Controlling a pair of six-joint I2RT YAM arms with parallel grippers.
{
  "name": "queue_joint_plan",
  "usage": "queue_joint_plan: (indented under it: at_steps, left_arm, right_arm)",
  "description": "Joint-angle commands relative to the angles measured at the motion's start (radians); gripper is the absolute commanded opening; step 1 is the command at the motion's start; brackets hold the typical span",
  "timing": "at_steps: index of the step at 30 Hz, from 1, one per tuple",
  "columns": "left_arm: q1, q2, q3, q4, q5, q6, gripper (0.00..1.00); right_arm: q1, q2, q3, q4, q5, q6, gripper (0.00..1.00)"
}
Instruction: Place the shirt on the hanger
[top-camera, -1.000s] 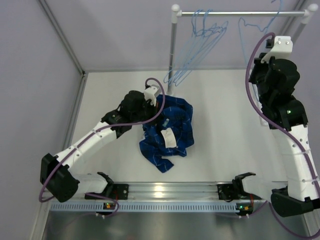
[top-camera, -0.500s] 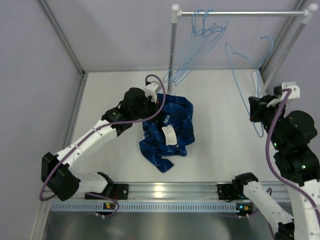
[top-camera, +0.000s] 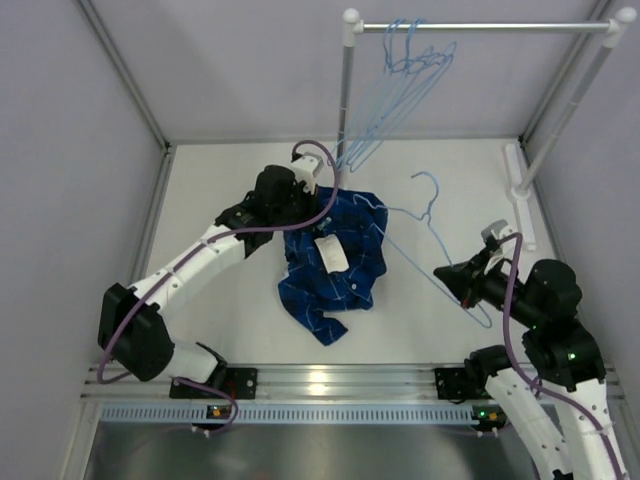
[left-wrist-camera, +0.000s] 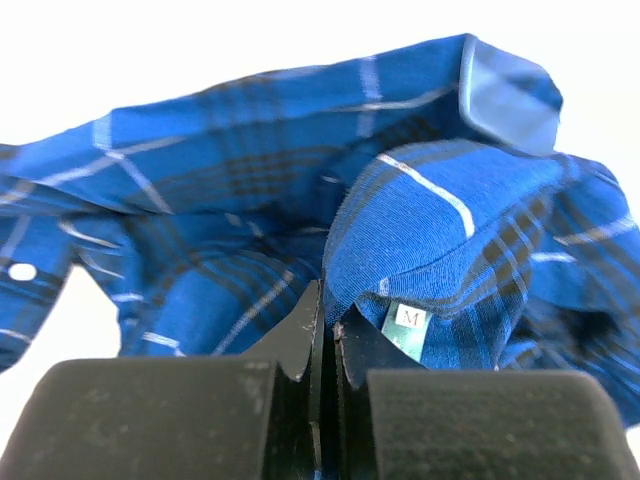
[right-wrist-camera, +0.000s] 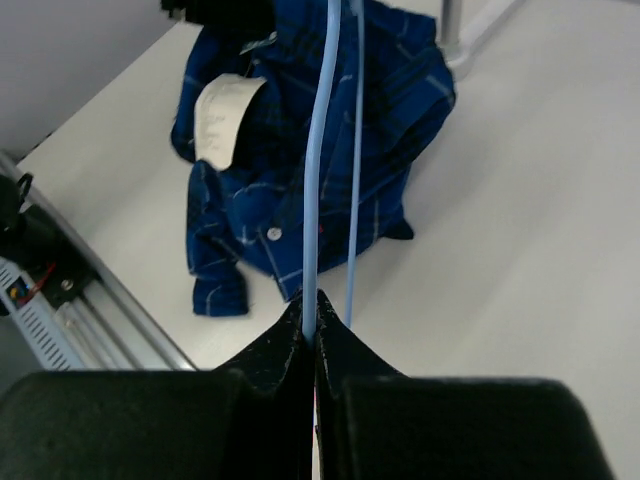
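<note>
Left arm: reaches from its base at the near-left corner diagonally up and inward, forearm stretched out low, wrist bent down over the far edge of the shirt (top-camera: 335, 260). Left gripper (left-wrist-camera: 325, 320): jaws pressed together with a fold of plaid fabric nipped between the tips, beside the collar. A small green tag marked "M" (left-wrist-camera: 408, 318) sits just right of the fingertips.

Shirt: crumpled heap on the tabletop (top-camera: 450, 170), left of centre and just in front of the left post of the rack (top-camera: 480, 27). The inside of the neck faces up, with the white label (top-camera: 330, 252) showing. One sleeve or tail trails toward the near rail.

Right arm: folded close over its base at the near-right, elbow high, forearm pointing left toward the middle of the tabletop. Right gripper (right-wrist-camera: 313, 310): closed tight on the hanger (right-wrist-camera: 321, 150), pinching a single strand of the pale-blue wire.

Hanger: held clear of the rack, lying roughly flat above the tabletop between the right gripper and the shirt. The hook points away toward the rack and the far corner reaches the shirt's right edge. Cannot tell whether wire and fabric touch.

Spare hangers (top-camera: 400, 70) hang bunched at the left end of the rack.
</note>
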Motion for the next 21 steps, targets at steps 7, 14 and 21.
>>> queue_joint_plan:
  at_steps: [7, 14, 21]
  left_arm:
    - [0.088, 0.027, 0.079, 0.034, 0.036, 0.114, 0.0]
    - [0.088, 0.041, 0.133, -0.001, 0.062, 0.105, 0.0]
    - [0.086, -0.034, 0.161, -0.037, 0.137, 0.099, 0.0]
  right_arm:
    - [-0.003, -0.091, -0.028, 0.054, -0.287, 0.023, 0.0]
    - [-0.003, -0.027, 0.105, 0.008, -0.311, -0.014, 0.0]
    - [-0.003, 0.062, 0.027, 0.105, -0.411, 0.08, 0.0]
